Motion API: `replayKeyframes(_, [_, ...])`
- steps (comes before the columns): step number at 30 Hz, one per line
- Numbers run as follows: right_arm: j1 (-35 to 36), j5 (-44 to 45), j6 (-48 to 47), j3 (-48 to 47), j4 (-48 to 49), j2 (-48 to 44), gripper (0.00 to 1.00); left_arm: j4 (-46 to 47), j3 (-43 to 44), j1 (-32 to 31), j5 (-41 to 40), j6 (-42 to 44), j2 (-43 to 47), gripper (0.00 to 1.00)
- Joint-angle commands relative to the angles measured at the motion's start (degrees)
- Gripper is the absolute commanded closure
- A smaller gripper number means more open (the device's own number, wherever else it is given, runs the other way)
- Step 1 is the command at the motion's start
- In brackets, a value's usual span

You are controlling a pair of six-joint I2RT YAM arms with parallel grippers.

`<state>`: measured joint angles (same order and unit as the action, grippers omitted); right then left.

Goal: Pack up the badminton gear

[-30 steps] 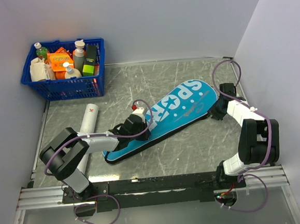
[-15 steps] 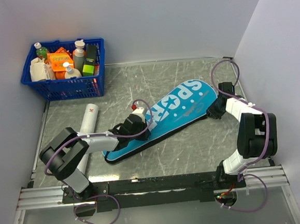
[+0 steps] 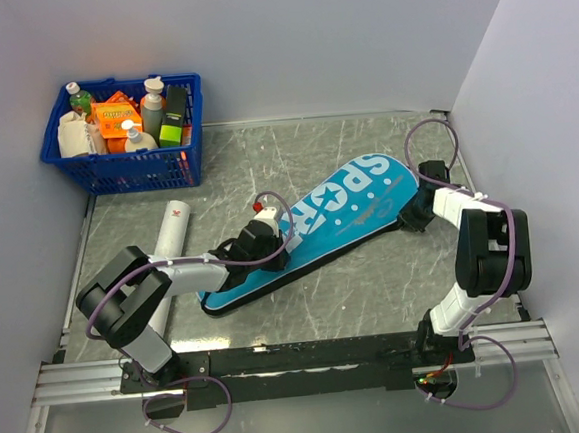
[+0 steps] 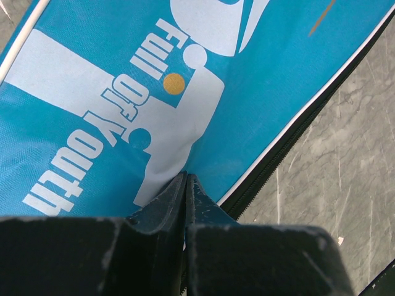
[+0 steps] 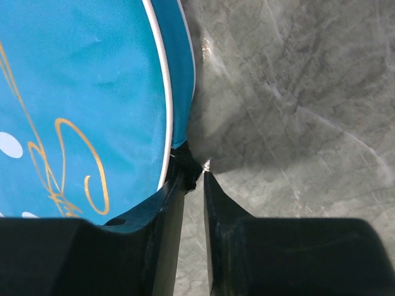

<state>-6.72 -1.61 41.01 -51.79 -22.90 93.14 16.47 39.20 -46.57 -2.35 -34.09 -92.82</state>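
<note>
Teal cover (image 3: 342,222), racket-shaped with white "SPORT" lettering and dots, lies diagonally across the middle of the table (image 3: 376,290), its head far right. The left gripper (image 4: 186,185) pinches its fabric. The right gripper (image 5: 194,177) is narrow at the zipper edge; I cannot tell if it grips.

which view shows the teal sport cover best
Top external: most of the teal cover is in view, outline and SPORT lettering partly hidden by the left gripper and arm. Left wrist shows only a close printed patch and zip edge; right wrist shows only a piece of its white-piped rim.
</note>
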Motion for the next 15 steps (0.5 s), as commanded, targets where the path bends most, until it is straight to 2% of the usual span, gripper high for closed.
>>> replayKeyframes(1, [0.66, -0.33, 0.64, -2.09, 2.06, 0.64, 0.84, -0.56, -1.14, 0.86, -0.99, 1.21, 0.18, 0.92])
replayKeyframes(5, [1.53, -0.59, 0.56, -2.0, 2.33, 0.02, 0.99, -0.56, -1.14, 0.78, -0.73, 1.21, 0.18, 0.93])
replayKeyframes(6, [1.71, -0.59, 0.56, -2.09, 2.24, -0.07, 1.0, -0.39, -1.23, 0.78, -0.73, 1.13, 0.35, 0.93])
replayKeyframes(13, [6.45, 0.03, 1.79, -2.44, 2.24, -0.16, 1.0, -0.38, -1.41, 0.95, -0.55, 1.04, 0.62, 0.93])
replayKeyframes(15, [9.7, -0.15, 2.66, -2.44, 2.5, 0.11, 1.0, -0.3, -1.32, 0.86, -0.55, 1.04, 0.53, 0.93])
